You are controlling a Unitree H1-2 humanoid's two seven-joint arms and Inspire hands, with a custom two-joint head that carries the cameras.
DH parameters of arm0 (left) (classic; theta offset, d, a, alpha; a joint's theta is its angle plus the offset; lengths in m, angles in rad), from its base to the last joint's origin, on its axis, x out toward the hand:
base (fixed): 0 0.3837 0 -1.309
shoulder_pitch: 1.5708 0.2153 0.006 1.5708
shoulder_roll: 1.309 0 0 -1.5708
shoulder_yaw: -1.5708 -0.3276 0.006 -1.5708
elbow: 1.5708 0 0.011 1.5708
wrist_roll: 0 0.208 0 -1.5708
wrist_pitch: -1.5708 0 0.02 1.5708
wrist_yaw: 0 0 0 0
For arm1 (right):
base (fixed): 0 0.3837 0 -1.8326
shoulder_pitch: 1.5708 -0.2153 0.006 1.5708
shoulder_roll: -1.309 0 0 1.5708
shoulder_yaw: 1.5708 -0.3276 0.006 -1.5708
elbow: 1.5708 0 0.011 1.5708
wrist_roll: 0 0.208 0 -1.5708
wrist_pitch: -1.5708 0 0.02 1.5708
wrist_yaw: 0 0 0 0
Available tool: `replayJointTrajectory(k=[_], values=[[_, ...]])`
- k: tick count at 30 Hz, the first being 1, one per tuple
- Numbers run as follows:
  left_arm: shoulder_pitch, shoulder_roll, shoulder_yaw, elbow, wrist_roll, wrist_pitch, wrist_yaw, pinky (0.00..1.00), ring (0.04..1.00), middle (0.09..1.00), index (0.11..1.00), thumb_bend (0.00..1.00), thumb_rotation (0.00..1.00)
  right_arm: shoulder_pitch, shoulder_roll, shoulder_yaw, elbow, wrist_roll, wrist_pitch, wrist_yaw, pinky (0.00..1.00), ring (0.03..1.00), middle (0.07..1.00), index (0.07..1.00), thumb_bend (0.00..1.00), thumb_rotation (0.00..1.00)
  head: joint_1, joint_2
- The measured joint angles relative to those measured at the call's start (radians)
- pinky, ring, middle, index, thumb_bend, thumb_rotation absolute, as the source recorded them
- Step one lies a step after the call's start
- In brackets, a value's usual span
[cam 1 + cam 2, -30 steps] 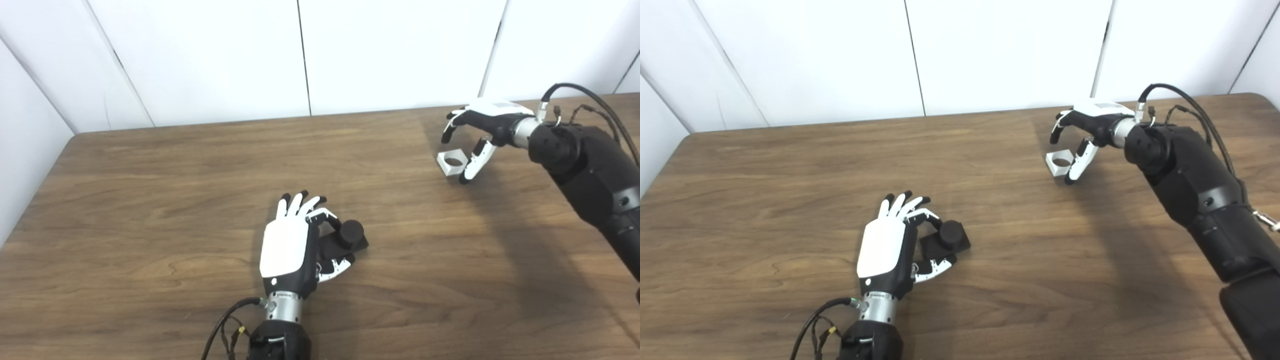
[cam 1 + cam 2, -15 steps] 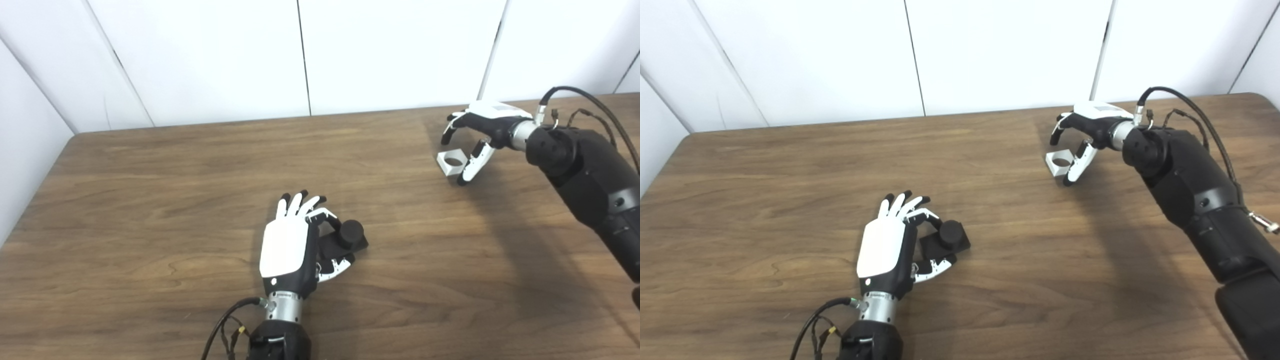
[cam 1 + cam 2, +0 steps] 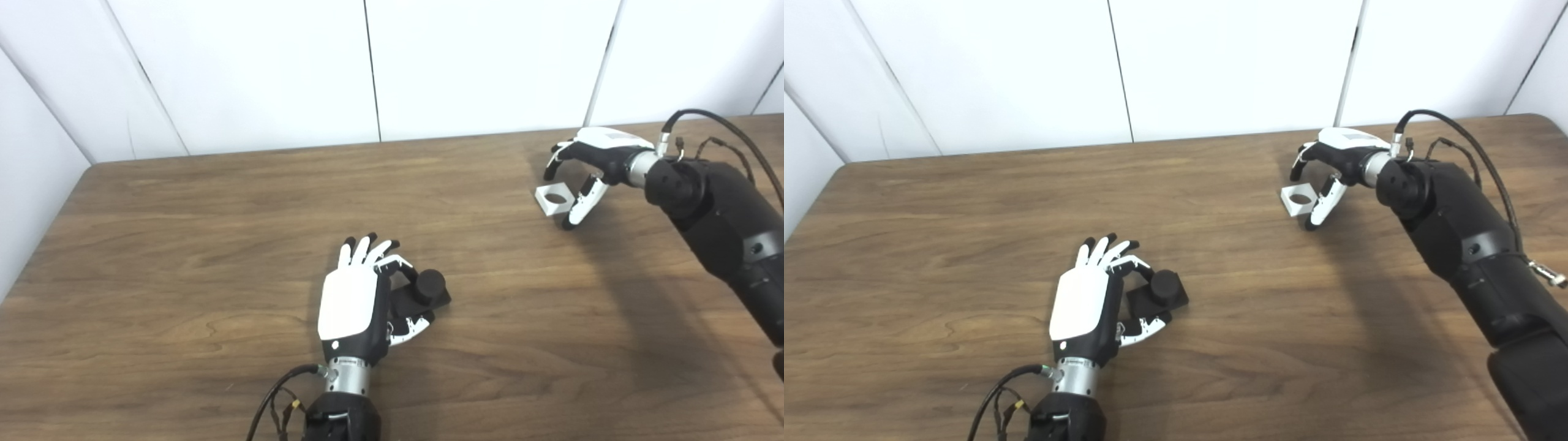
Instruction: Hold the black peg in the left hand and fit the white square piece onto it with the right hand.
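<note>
I'm at the pickup step. My right hand (image 3: pixel 587 171), upper right of frame, arches over the white piece (image 3: pixel 555 199) with fingers spread around it, not yet closed; next I judge I must pinch it and lift. My left hand (image 3: pixel 361 300), lower centre, lies on the table (image 3: pixel 184 245), thumb and index finger curled around the peg (image 3: pixel 425 288), holding it.

Black peg (image 3: pixel 422 290) upright mid-table; white square piece (image 3: pixel 554 199) flat far right
</note>
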Motion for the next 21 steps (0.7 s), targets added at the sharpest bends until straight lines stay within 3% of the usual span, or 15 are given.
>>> replayJointTrajectory(k=[21], values=[[0.0, 0.0, 0.0, -0.002, 0.0, 0.0, -0.001, 1.0, 0.954, 0.852, 0.489, 0.51, 0.09, 0.0, 0.0, -0.003, 0.017, 0.025, -0.024, -0.064, 0.92, 0.975, 0.911, 0.635, 0.89, 0.11, 0.006, 0.003]])
